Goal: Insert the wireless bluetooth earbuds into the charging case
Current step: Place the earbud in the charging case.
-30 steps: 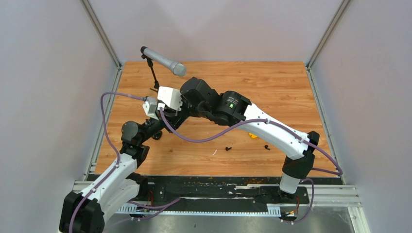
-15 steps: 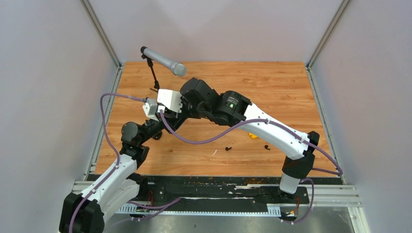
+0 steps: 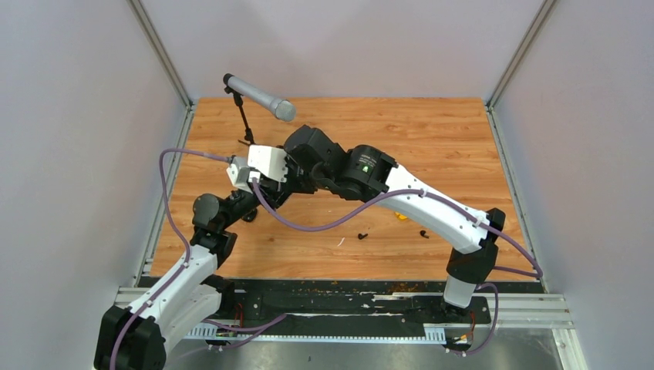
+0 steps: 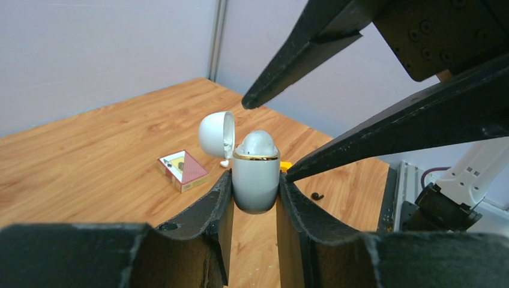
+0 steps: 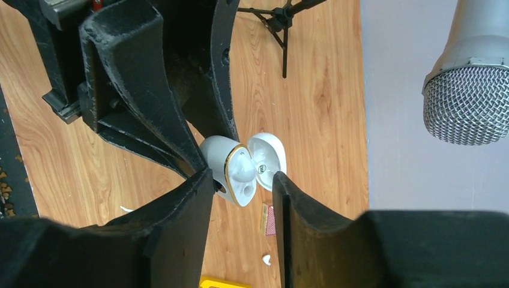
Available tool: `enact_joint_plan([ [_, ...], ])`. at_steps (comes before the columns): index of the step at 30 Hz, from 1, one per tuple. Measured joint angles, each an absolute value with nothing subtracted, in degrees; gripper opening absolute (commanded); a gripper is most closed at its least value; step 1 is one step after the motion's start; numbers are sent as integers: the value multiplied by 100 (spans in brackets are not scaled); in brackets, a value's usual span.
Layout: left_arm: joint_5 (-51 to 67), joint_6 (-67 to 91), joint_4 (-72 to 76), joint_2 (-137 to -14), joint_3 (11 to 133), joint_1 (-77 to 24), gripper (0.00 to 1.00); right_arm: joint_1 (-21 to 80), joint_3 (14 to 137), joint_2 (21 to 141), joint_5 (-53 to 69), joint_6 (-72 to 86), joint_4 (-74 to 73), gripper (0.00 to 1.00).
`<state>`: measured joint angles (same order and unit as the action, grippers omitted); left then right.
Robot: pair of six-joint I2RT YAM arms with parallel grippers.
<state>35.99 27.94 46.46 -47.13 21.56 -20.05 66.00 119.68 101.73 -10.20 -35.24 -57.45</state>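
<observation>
My left gripper (image 4: 254, 180) is shut on the white charging case (image 4: 256, 183), which has a gold rim. It holds the case upright above the table, with the lid (image 4: 216, 133) hinged open. A white earbud (image 4: 258, 143) pokes out of the case's mouth. My right gripper (image 5: 243, 177) hangs open over the case (image 5: 231, 174), one finger on each side and nothing held. A loose white earbud (image 5: 266, 259) lies on the table below. Two black earbuds (image 3: 362, 235) (image 3: 423, 233) lie near the front middle. In the top view the arms hide the case.
A red card box (image 4: 183, 170) lies beside the loose white earbud. A yellow piece (image 3: 401, 216) and a thin white sliver (image 3: 340, 242) are on the wood. A microphone (image 3: 260, 98) on a small tripod stands at the back left, close above both wrists.
In the top view the right wrist has shifted slightly toward the near edge. The left arm has stayed put with the case.
</observation>
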Motion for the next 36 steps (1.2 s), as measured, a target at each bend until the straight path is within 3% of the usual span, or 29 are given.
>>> enact_joint_plan([
  [10, 3785, 2790, 4661, -4716, 2137, -1986, 0, 6340, 12350, 10012, -528, -3636, -6364, 68],
  [17, 4182, 2797, 4716, -4829, 2204, -1933, 0, 5408, 12195, 9050, 672, -3345, -6735, 62],
  [23, 4521, 2799, 4836, -4890, 2377, -1931, 0, 4252, 12348, 9380, 2239, -3041, -7279, 53],
  [29, 4609, 2856, 4895, -5002, 2582, -1931, 0, 4287, 12370, 10025, 3461, -3020, -7616, 55],
  [36, 4598, 3068, 4912, -5188, 3033, -1929, 0, 4261, 12342, 10060, 4080, -2834, -7236, 55],
])
